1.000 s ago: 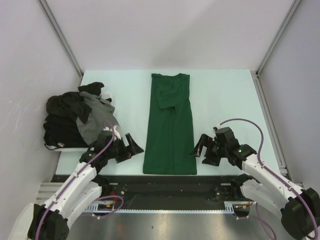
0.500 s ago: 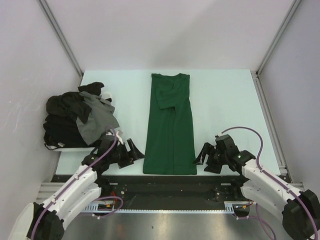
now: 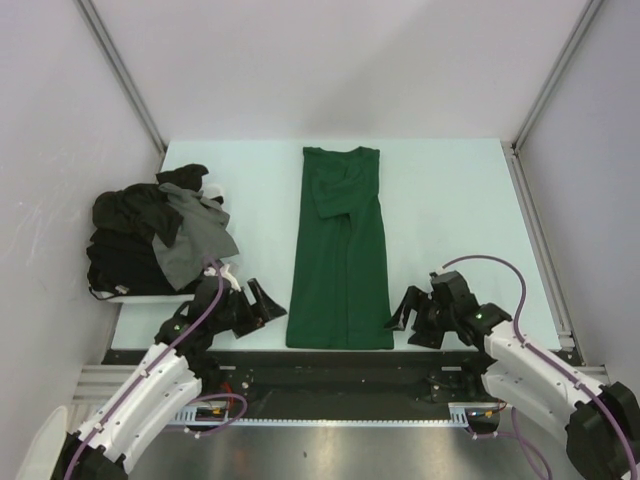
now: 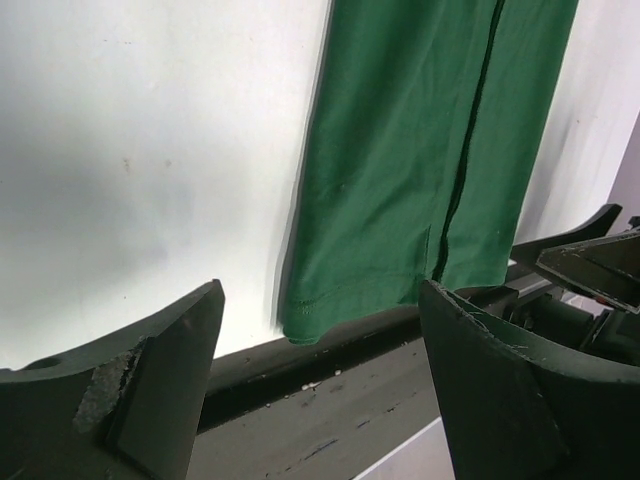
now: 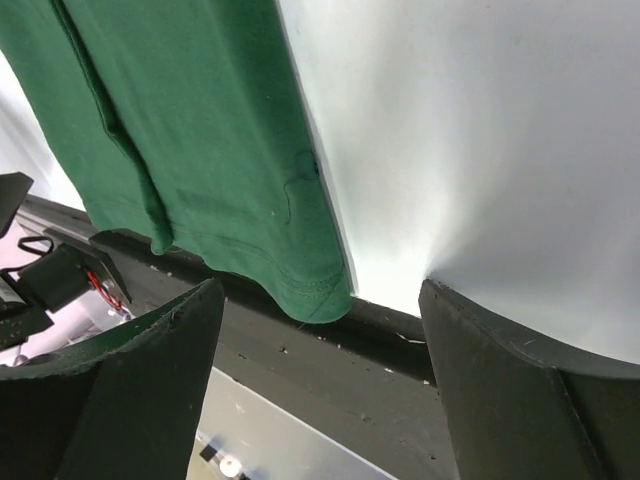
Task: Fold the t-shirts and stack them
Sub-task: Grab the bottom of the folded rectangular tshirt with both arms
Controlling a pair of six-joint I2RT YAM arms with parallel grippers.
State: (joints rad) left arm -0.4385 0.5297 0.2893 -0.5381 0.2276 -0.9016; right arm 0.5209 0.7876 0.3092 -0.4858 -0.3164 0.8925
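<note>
A dark green t-shirt (image 3: 339,255) lies flat as a long narrow strip down the middle of the table, sleeves folded in, neck at the far end. Its hem hangs slightly over the near table edge (image 4: 300,322) (image 5: 318,295). My left gripper (image 3: 262,305) stands open just left of the hem's left corner, nothing between its fingers. My right gripper (image 3: 405,308) stands open just right of the hem's right corner, also holding nothing. A heap of black and dark grey t-shirts (image 3: 160,235) sits at the table's left side.
The pale table (image 3: 450,210) ends in a dark metal rail (image 3: 340,360) at the near edge, right under both grippers. White enclosure walls rise on the left, right and back. The clothes heap sits close behind the left arm.
Both grippers have moved down toward the near table edge, ending beside the green shirt's hem corners. The shirt and the heap have not moved.
</note>
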